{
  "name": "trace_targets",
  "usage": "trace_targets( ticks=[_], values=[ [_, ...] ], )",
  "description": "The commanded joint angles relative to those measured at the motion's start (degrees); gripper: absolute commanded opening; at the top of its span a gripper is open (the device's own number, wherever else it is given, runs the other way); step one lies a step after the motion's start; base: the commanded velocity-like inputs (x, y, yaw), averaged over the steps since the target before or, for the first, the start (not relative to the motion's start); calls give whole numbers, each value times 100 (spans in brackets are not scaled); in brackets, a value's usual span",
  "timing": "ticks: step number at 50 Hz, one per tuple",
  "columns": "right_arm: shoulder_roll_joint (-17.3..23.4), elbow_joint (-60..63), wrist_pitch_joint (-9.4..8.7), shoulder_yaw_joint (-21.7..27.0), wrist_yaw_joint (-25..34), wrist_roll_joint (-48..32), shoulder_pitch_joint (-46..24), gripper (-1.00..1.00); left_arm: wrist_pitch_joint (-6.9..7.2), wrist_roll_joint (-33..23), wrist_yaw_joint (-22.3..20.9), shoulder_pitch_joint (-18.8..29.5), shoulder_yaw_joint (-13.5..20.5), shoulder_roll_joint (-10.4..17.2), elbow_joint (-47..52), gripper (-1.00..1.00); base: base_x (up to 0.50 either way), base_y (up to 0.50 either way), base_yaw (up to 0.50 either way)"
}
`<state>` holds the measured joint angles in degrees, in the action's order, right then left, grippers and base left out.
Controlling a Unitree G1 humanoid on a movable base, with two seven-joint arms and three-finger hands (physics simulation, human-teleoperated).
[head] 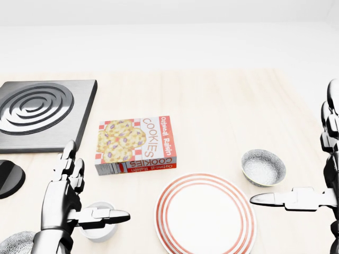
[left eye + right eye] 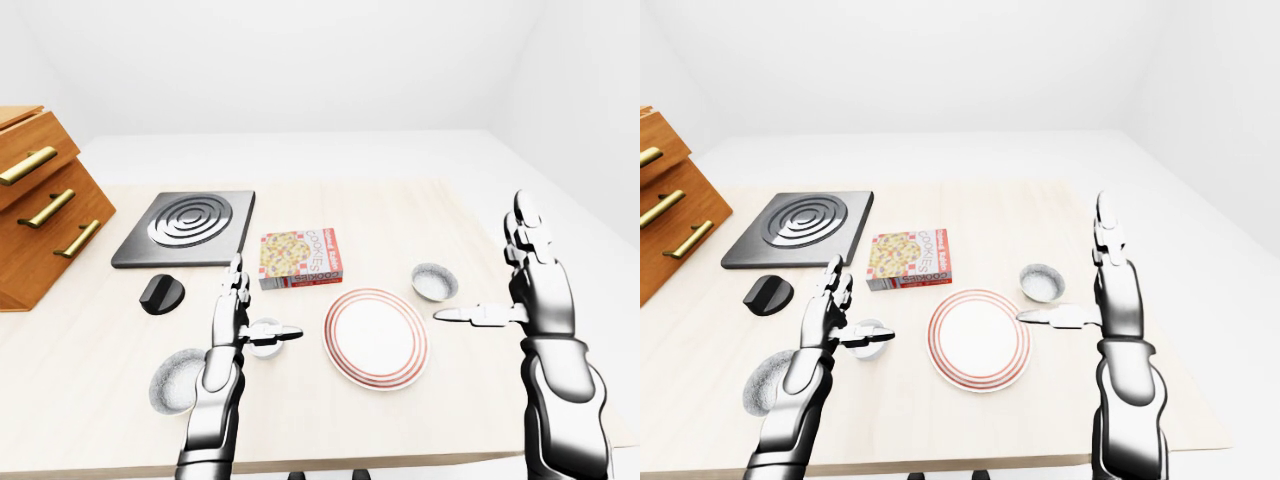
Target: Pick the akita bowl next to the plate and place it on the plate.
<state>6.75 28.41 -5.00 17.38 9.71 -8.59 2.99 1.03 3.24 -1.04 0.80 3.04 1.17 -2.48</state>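
Observation:
The red-ringed white plate (image 1: 204,217) lies low in the middle of the head view. Just to its right sits the speckled grey akita bowl (image 1: 263,167), upright and untouched. My right hand (image 2: 485,265) hovers right of that bowl, fingers straight up and thumb pointing left toward the plate, open and holding nothing. My left hand (image 2: 265,300) stands open left of the plate, its thumb stretched over a small white cup (image 1: 99,228) without closing on it.
A cookie box (image 1: 136,145) lies above the plate. A black stove plate (image 2: 187,227) and a black knob (image 2: 161,294) are at upper left, beside a wooden drawer cabinet (image 2: 40,205). A second speckled bowl (image 2: 176,382) sits near the table's lower-left edge.

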Motion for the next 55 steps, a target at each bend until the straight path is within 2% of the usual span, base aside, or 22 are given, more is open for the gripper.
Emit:
trace_targets(
  ticks=[1,8,9,55],
  values=[
    [403,234,0,741,410,-650,-215,100,-47,12,-1,19,11,6,-83,100,0,0,0],
    [364,233,0,768,454,-686,-233,100,-48,12,-1,19,10,7,-83,100,0,0,0],
    [963,-357,0,1063,157,-1492,-413,100,56,34,15,36,25,9,-44,100,0,0,0],
    [867,-402,0,1186,279,-1663,-495,100,64,38,19,36,23,12,-40,100,0,0,0]
  ],
)
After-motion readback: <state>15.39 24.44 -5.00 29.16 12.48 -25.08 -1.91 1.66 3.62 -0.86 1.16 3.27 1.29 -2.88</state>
